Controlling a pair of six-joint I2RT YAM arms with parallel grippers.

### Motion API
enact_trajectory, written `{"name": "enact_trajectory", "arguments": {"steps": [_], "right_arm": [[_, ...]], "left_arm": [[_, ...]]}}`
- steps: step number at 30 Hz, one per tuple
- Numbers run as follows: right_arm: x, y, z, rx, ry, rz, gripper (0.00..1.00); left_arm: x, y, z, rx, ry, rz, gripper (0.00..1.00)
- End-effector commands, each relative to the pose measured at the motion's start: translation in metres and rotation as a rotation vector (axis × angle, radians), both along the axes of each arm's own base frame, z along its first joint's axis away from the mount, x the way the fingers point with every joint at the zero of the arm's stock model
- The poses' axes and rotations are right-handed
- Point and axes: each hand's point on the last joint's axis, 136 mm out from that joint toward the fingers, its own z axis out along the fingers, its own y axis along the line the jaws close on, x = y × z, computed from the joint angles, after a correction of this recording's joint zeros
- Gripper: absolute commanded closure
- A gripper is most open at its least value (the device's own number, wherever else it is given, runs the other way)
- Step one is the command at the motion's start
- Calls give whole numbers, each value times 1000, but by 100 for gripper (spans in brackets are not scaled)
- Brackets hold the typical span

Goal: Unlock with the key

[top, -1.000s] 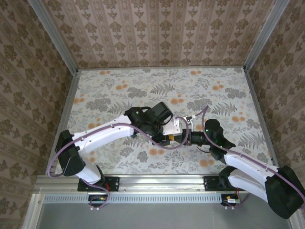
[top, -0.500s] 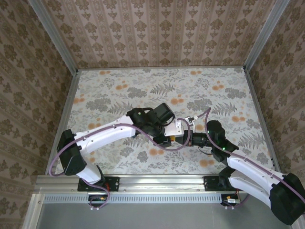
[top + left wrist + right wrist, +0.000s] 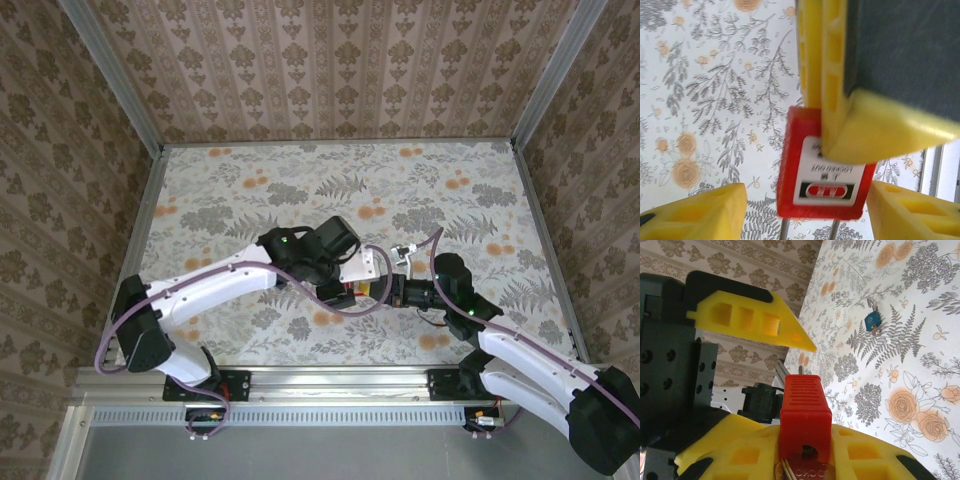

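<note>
Padlock (image 3: 800,405) pinched in right gripper (image 3: 802,440); key (image 3: 872,320) already held up with it.
Right gripper holds the red padlock body off the table (image 3: 250,180), above its middle and somewhat toward the near edge. Left gripper (image 3: 805,200) stands wide, one finger either side of the padlock, touching neither face. Key is at the red padlock's bottom, in the right gripper; a small blue padlock lies on the table; nearest edge cannot be told. Step in hand, by judgement: lock secured, left gripper open around it. Next move likely calls for the left gripper to close on the red padlock, so that the key can be turned.
</note>
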Motion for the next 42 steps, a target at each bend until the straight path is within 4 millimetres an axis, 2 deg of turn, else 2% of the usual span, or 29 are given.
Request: {"name": "enact_trajectory", "arguments": {"steps": [1,6,8,10,14,20,24,26,31,35,38,42], "right_arm": [[7,-3,21,11,-72,-23,75],[14,-8,29,16,-91,-42,75],[17,-9,34,25,-107,-50,75],[20,-10,41,32,-135,-60,75],[27,-10,54,54,-200,-83,75],[43,-7,72,78,-281,-118,75],[54,-7,79,65,-310,-141,75],[57,-5,85,71,-320,-139,75],[66,-2,89,71,-331,-142,75],[70,-1,95,78,-347,-145,75],[73,-3,102,78,-366,-156,76],[77,-4,107,76,-377,-165,76]], "left_arm": [[18,15,28,-103,-51,104,31],[51,35,61,-301,-111,295,26],[63,43,67,-410,-84,392,31],[72,52,70,-537,-18,488,35],[84,54,78,-826,153,604,44],[94,48,84,-1106,353,658,44],[105,61,97,-1279,461,666,41],[108,64,101,-1314,494,667,41],[108,53,104,-1347,600,619,42],[105,43,99,-1355,690,571,51],[103,43,90,-1338,690,585,51],[96,37,92,-1328,690,556,51]]}}
